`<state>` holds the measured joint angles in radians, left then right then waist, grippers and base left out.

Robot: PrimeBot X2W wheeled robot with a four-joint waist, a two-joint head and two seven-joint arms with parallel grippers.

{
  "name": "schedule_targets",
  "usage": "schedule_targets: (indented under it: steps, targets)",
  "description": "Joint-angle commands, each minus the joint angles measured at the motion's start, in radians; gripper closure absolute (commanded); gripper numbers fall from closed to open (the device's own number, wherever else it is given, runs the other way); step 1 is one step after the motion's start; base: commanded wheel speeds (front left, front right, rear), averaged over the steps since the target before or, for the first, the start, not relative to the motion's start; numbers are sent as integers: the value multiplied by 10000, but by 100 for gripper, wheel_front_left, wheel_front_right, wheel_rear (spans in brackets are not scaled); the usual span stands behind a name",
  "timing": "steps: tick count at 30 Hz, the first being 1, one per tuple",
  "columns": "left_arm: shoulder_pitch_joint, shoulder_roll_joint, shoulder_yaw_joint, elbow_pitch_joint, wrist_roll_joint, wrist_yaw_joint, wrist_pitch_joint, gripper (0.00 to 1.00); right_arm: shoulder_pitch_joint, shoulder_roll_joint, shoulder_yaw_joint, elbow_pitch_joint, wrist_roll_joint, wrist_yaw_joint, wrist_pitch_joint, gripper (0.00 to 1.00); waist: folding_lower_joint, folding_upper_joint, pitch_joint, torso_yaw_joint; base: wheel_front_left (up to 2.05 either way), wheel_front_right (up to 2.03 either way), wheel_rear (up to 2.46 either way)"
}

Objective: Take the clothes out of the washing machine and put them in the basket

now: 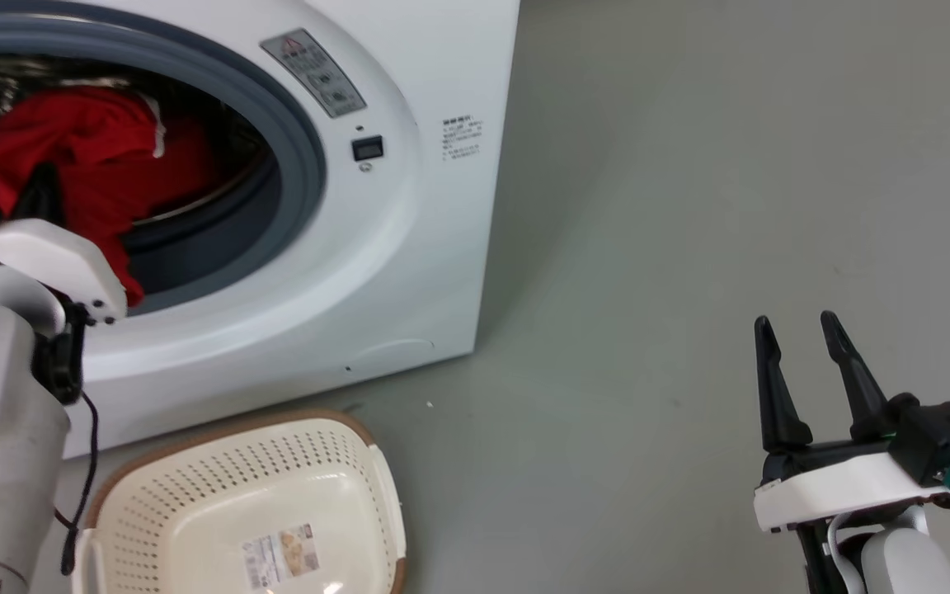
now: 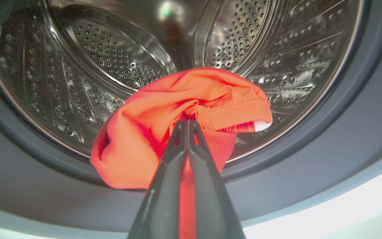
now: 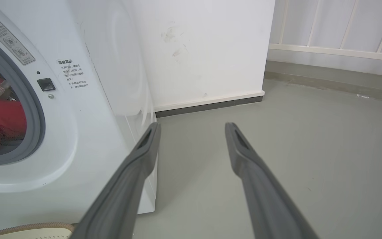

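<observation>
Left hand clamped on clothes at porthole edge.
Clothes drape over washing machine grey ring; right hand, fingers apart, above open floor; basket near.

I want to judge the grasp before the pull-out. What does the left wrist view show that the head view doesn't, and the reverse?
From the left wrist view: the left gripper shut on a fold of the red clothes, with the perforated steel drum plain behind them. From the head view: the basket on the floor in front of the washing machine, and the right gripper open, holding nothing, at the lower right. Shared: the clothes lying inside the grey door ring.
</observation>
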<state>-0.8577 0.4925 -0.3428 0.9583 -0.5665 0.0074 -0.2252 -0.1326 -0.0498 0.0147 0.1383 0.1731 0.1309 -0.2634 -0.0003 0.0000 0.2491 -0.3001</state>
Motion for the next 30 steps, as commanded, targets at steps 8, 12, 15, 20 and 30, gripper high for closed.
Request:
schedule_targets:
  steps: [8,12,15,20,30]
  targets:
    - [1194,-585,478,-962,109,-69,-414,100,636,-7,-34,126,-358,-3,-10,0,3,0,-1680,988,0,0,0]
    - [2301,-895,968,-2290,368,98,-418,100,895,-5,-118,41,-462,-3,100,0,3,0,-2073,1190,0,0,0]
    - [3197,-1134,1278,-3266,625,208,-420,100,1105,-5,-201,-103,-531,-3,237,0,3,0,-2301,1338,0,0,0]
    - [4737,-1607,1353,-4498,1027,275,-411,100,1432,-5,-235,-321,-554,-3,432,0,3,0,-2556,1515,0,0,0]
    - [7109,-2391,980,-5095,1053,348,-413,100,1621,-2,-113,-621,-442,-3,643,0,3,0,-2549,1601,0,0,0]
